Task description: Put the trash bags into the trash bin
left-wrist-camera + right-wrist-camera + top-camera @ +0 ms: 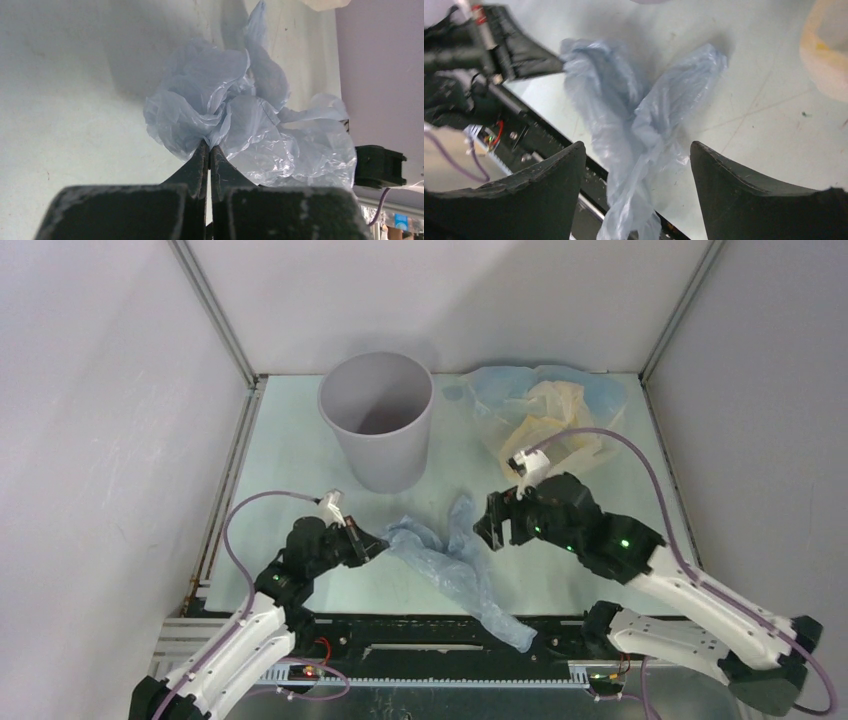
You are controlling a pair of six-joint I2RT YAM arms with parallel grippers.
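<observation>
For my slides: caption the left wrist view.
Left gripper, jaws shut on a crumpled blue-grey trash bag lying on the table.

No writing, brand, number or sign is legible in any view; a small blue label [400,220] is too blurred to read.

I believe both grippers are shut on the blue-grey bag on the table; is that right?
Not quite: only the left gripper is shut on the blue-grey bag; the right gripper is open over it, as the right wrist view shows.
</observation>
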